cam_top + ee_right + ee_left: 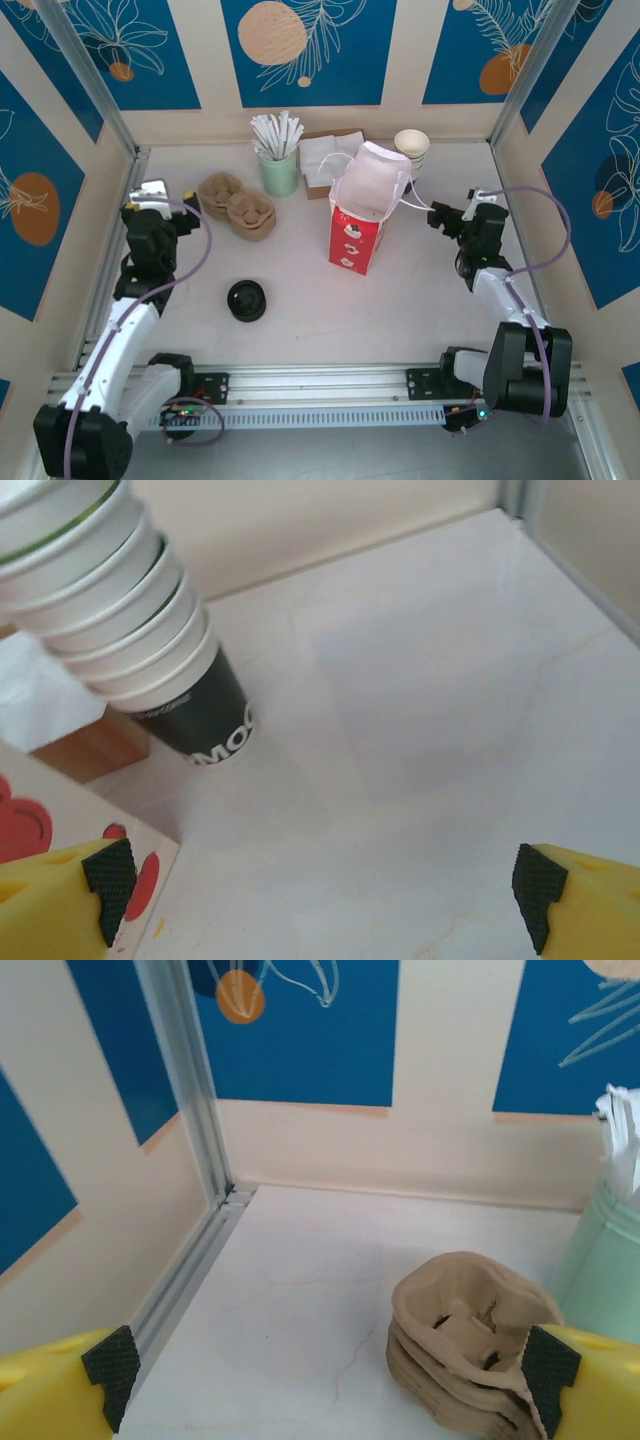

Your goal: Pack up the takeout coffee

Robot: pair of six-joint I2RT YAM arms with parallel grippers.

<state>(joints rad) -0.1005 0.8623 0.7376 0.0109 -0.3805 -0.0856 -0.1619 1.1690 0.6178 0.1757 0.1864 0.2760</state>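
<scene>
Both pincers stand wide apart and hold nothing. The left pincer [320,1390] shows its yellow fingers [60,1385] in the two lower corners of the left wrist view, with bare bench [300,1290] between them and a stack of brown pulp cup carriers [470,1330] close by the right-hand finger. The right pincer [320,890] is spread the same way over bare bench, facing the stack of white paper cups [110,590] in the upper left of its view; the lowest cup there is dark with white lettering. In the top view, the takeout coffee [246,300] stands alone on the bench, left of centre and a little low in the frame, its round black lid toward the lens and its sides hardly visible, well apart from both arms. The red bag [355,235] stands upright with its mouth open in the middle of the frame, right of the coffee and apart from it. Near the back wall sit a mint-green cup of white sticks [280,165] and a brown box of napkins [325,155].
</scene>
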